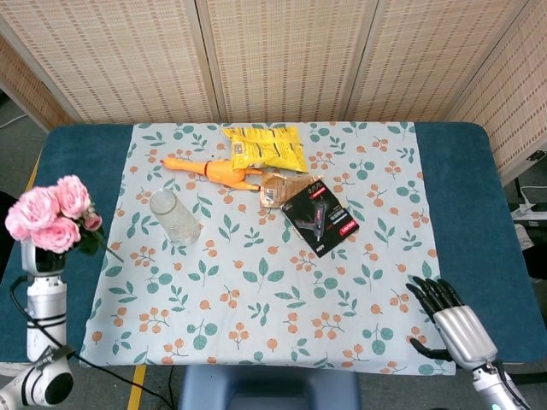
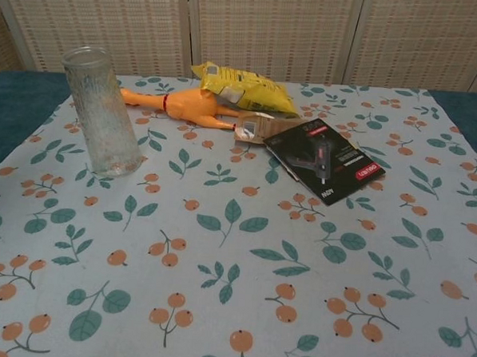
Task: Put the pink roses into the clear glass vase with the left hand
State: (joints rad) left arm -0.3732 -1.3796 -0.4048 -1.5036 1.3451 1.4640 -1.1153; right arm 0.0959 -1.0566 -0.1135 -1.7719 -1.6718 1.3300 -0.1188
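The pink roses (image 1: 47, 213) are held up in the air over the blue table edge at the far left, blooms upward, a green stem poking out to the right. My left hand (image 1: 37, 259) grips them from below and is mostly hidden by the blooms. The clear glass vase (image 1: 175, 219) stands upright and empty on the floral cloth, to the right of the roses and a little further back. In the chest view the vase (image 2: 102, 112) is at the upper left; neither the roses nor either hand appears there. My right hand (image 1: 451, 323) rests open at the table's front right.
Behind the vase lie a rubber chicken (image 1: 215, 172) and a yellow snack bag (image 1: 265, 147). A small brown packet (image 1: 275, 189) and a black tool package (image 1: 318, 216) lie mid-table. A woven screen stands behind the table.
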